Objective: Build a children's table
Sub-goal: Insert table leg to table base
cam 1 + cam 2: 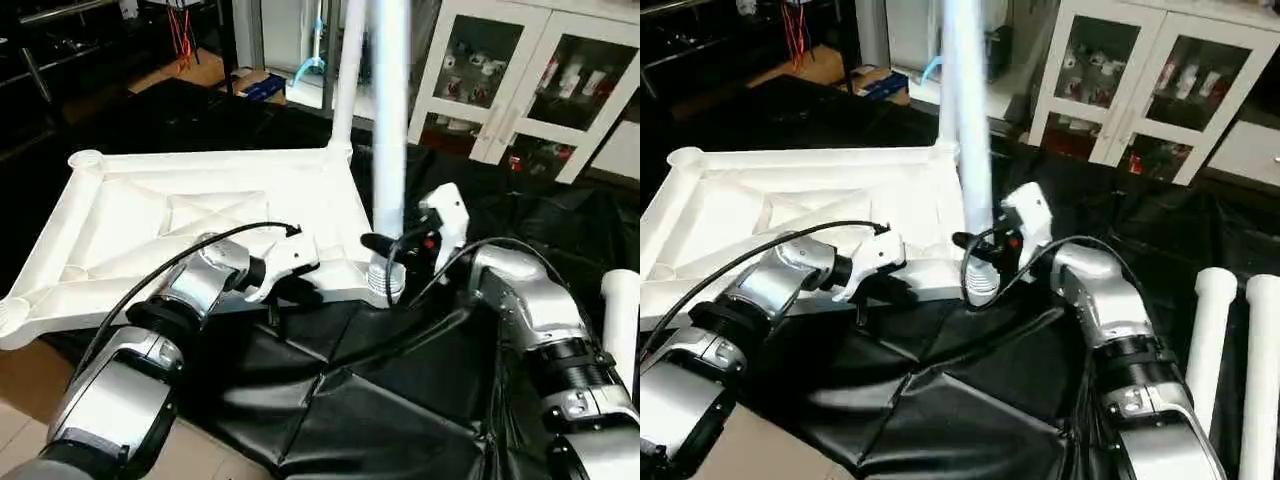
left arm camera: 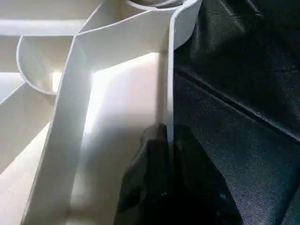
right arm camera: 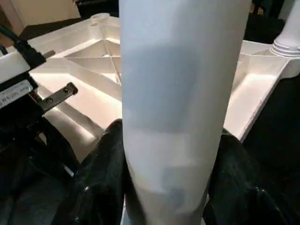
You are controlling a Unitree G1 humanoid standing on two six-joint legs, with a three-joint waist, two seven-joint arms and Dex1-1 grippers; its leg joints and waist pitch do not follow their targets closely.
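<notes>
From the head views, the tabletop [image 1: 200, 215] is seen underside up on black cloth [image 1: 380, 400], its near rim pinched by the left gripper [image 1: 290, 262]; an upright leg [image 1: 388, 130] (seated in the near corner socket) is clasped by the right gripper [image 1: 395, 245]. In the left wrist view, the rim [image 2: 169, 84] is clamped between narrow fingers [image 2: 150, 154]. In the right wrist view, the leg is flanked by both fingers [image 3: 101, 173]

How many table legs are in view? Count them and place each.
4. One leg stands gripped in the tabletop's near corner socket, another at the far corner, two lie right. None seem hidden.
</notes>
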